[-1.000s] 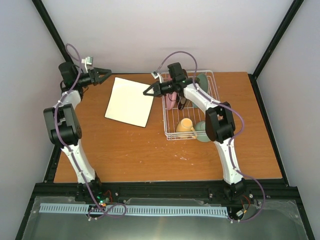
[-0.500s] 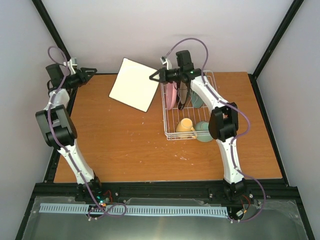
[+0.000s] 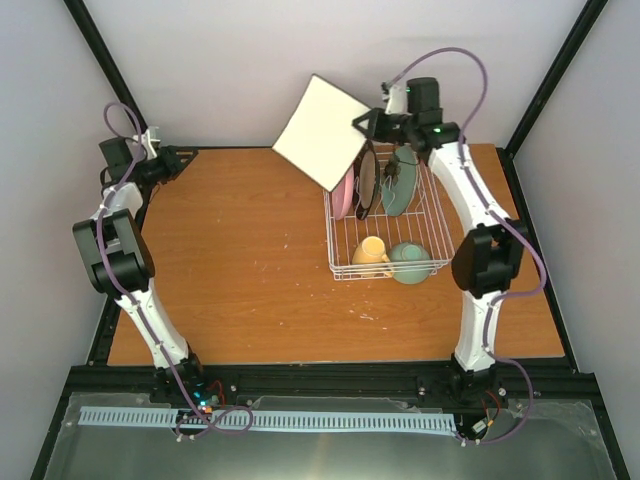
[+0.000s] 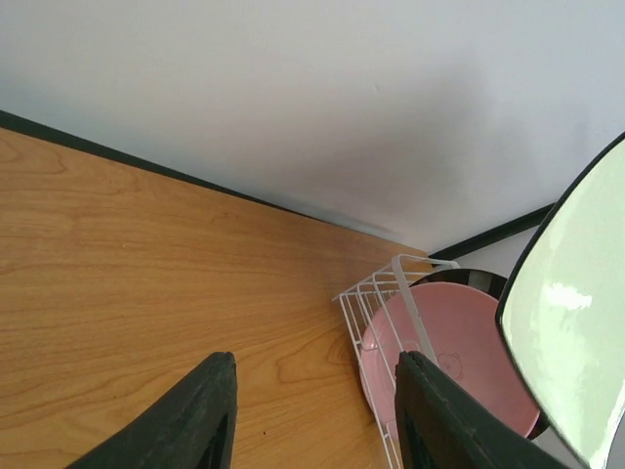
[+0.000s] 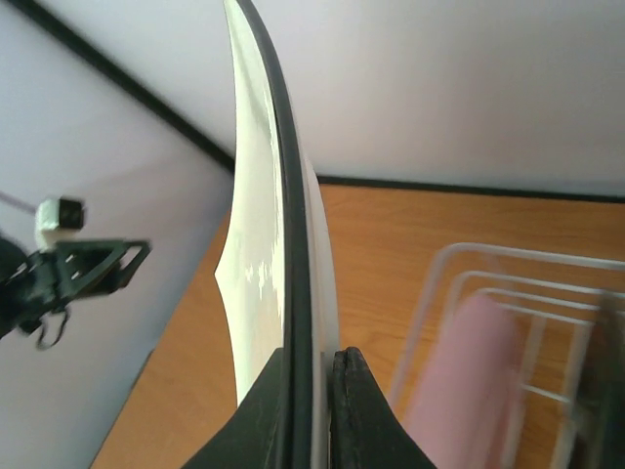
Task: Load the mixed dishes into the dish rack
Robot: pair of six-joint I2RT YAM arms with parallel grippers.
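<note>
Enclosure: wooden table in a pale-walled cell with a black frame.
Table top (image 3: 250, 290) is orange-brown wood grain with a few pale flecks. A plain white back wall (image 3: 250, 60) meets its far edge along a dark strip, and pale side walls (image 3: 40, 200) close it in left and right. Black frame posts (image 3: 100, 50) slant up at both rear corners. A black rail (image 3: 330, 378) runs along the near edge, with a grey metal sheet (image 3: 330, 455) below it. Light is even and shadows are soft.

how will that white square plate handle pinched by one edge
Probably stiff: the white square plate keeps its curved shape though the right gripper pinches only one edge. Its glossy face suggests it could slip or pivot in that grip. It looks hard, so may chip against the dish rack.
</note>
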